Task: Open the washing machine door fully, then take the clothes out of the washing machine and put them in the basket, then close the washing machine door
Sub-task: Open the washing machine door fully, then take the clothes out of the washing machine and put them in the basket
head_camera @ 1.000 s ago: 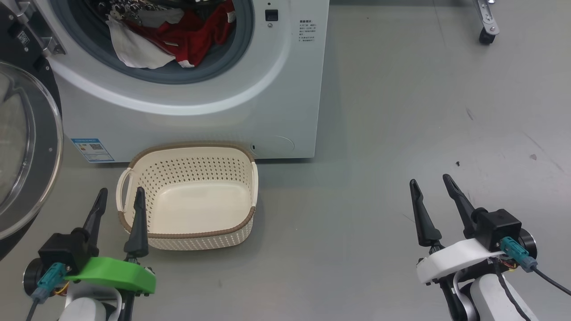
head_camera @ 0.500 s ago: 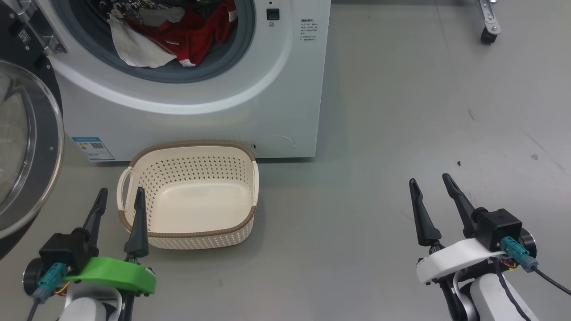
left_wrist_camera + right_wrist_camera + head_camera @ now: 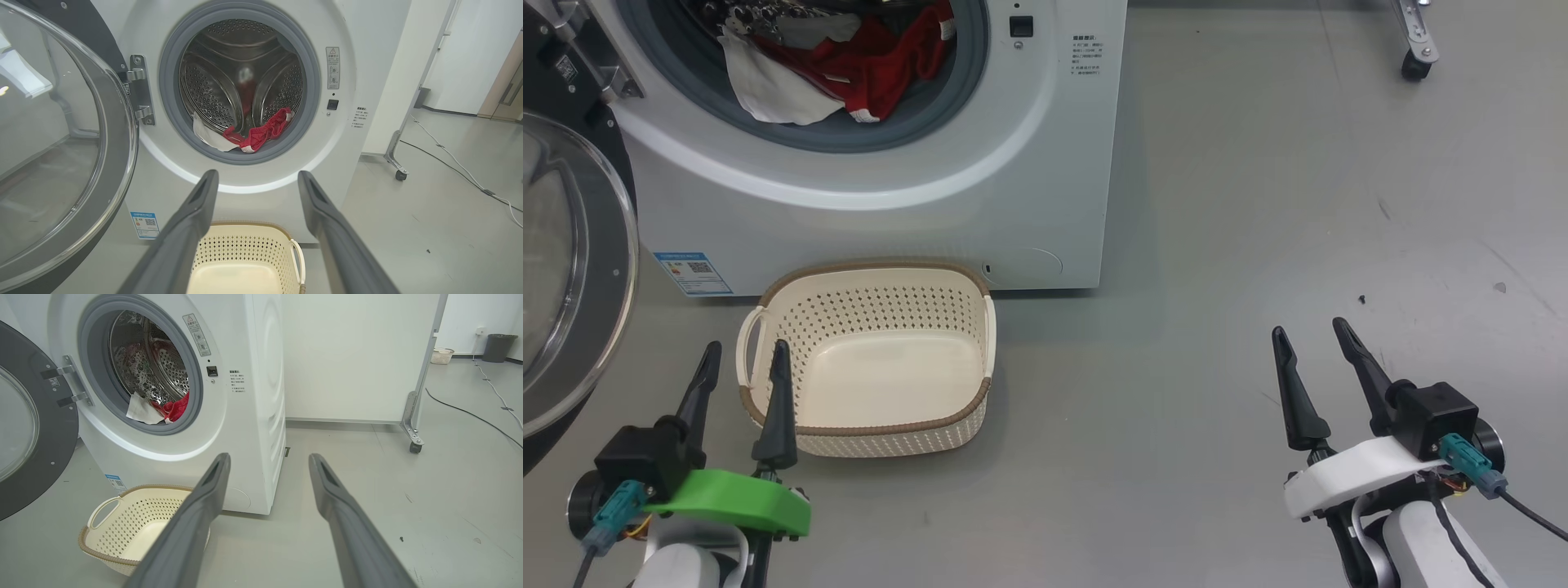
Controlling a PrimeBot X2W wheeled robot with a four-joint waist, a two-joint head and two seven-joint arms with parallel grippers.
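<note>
We find the washing machine door (image 3: 572,245) swung open at the left edge of the head view. The washing machine (image 3: 890,212) occupies the upper left. The clothes (image 3: 870,73), red pieces with a white cloth beside them, lie over the lower lip of the grey drum seal (image 3: 968,82). The basket (image 3: 882,437) stands on the floor (image 3: 1217,245) just below the machine's front, left of centre. The left gripper (image 3: 746,349), lower left, has its jaws spread wide and grips nothing, overlapping the basket's left rim in the picture. The right gripper (image 3: 1308,328), lower right, is likewise spread wide and empty, above the floor.
</note>
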